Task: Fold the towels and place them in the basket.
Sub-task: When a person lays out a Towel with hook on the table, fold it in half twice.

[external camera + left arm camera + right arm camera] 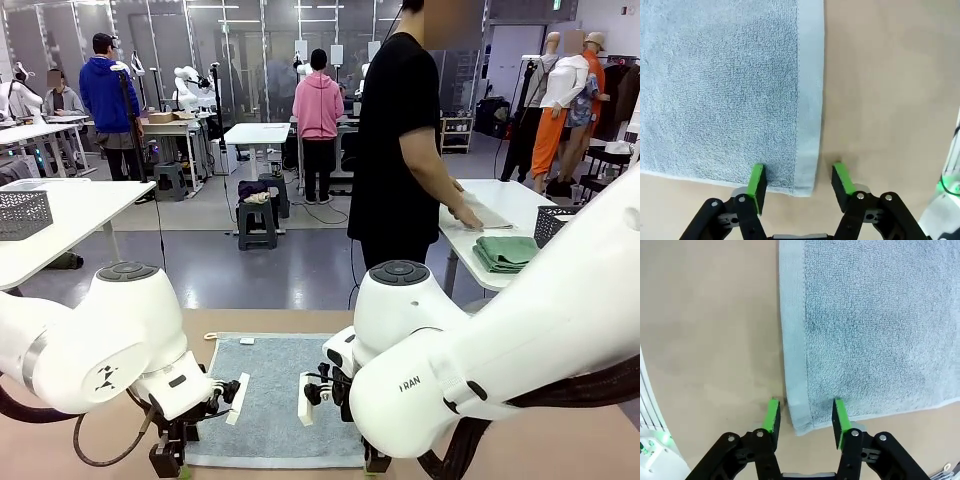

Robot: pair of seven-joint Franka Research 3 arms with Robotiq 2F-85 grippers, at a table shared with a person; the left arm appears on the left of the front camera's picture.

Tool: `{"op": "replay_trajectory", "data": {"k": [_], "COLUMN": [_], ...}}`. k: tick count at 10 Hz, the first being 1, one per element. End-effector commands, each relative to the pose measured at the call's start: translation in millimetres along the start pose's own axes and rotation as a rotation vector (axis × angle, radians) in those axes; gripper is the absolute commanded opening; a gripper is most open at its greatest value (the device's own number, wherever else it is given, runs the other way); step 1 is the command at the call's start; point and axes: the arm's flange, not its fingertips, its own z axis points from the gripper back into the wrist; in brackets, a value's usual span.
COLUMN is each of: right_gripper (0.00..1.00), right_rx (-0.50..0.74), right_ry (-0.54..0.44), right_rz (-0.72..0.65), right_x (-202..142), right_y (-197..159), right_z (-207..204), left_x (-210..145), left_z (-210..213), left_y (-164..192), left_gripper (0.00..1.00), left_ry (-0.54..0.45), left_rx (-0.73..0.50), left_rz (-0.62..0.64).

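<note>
Left gripper [798,172] and right gripper [806,407], fingers spread apart, each straddle a near corner of the towel [285,385], likely poised to pinch both corners and lift for the first fold. It lies flat mid-table, white loop [247,341] at its far-left corner.

The front camera looks across the table [270,320]; both wrist cameras stare closely down at the shared towel [715,90].

Left gripper [798,174] and right gripper [806,410] both low, pointed straight down, jaws wide apart (neither clamped on anything).
</note>
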Motion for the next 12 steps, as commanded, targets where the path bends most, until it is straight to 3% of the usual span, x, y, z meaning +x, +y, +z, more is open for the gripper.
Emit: {"op": "replay_trajectory", "data": {"k": [1,4,8,9,10,11,12], "right_gripper": [0.54,0.54,0.54,0.43,0.34,0.23,0.14], "right_rx": [0.034,0.058,0.065,0.059,0.061,0.060,0.057], "right_ry": [-0.009,-0.012,-0.017,-0.016,-0.015,-0.018,-0.021], "right_rz": [0.019,0.017,0.015,0.017,0.012,0.011,0.011], "right_x": [-0.6,-2.3,-4.9,-5.5,-5.8,-5.8,-6.0], "right_y": [-5.1,-8.1,-11.3,-12.1,-12.0,-11.7,-11.5], "right_z": [5.1,2.5,1.1,0.6,-0.1,-0.8,-0.8], "left_x": [-6.6,-6.9,-3.3,-3.0,-3.0,-3.2,-3.7], "left_z": [5.9,6.4,6.2,5.5,5.3,4.7,3.8], "left_y": [-0.1,4.3,10.4,11.1,11.4,11.2,11.0], "left_gripper": [0.68,0.68,0.58,0.40,0.38,0.20,0.19], "left_ry": [-0.002,0.005,0.014,0.018,0.023,0.026,0.028], "left_rx": [-0.043,-0.065,-0.070,-0.063,-0.057,-0.051,-0.049], "left_rz": [-0.022,-0.016,-0.020,-0.021,-0.019,-0.020,-0.022]}}
